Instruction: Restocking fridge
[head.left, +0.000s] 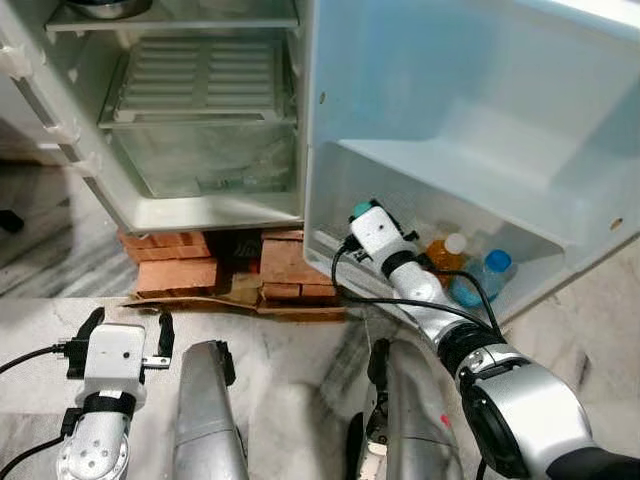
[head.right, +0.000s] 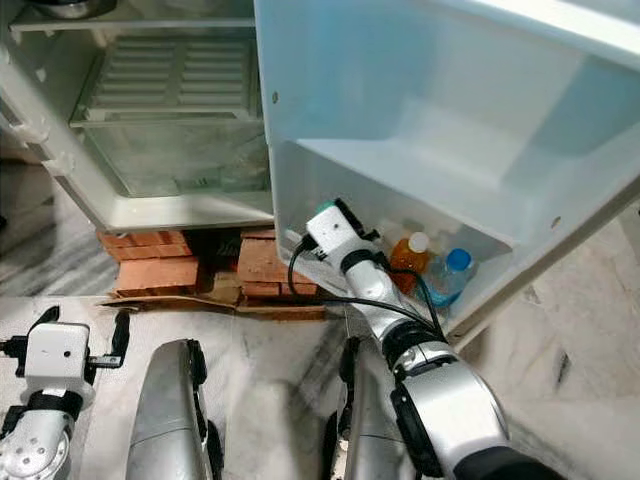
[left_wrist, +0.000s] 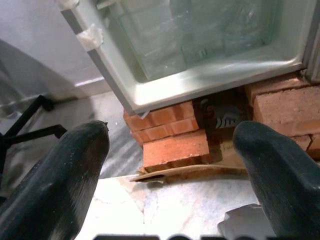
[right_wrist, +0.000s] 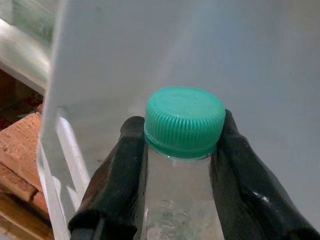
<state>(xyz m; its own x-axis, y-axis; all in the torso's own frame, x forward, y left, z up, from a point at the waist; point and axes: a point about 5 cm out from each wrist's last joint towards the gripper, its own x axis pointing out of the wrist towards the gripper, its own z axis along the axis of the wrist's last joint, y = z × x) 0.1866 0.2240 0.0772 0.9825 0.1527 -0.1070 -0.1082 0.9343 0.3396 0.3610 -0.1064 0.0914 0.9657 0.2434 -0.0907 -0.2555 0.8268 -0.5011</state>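
Here our right hand (right_wrist: 182, 165) is clamped on the green-capped bottle (right_wrist: 184, 150) at the fridge door's lower shelf (head.left: 345, 250); held by the neck, it may swing against the rail; left hand (left_wrist: 170, 165) gapes idle

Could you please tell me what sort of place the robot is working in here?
Probably a home kitchen: an open fridge propped on bricks, bottles in its door shelf, and a marble floor.
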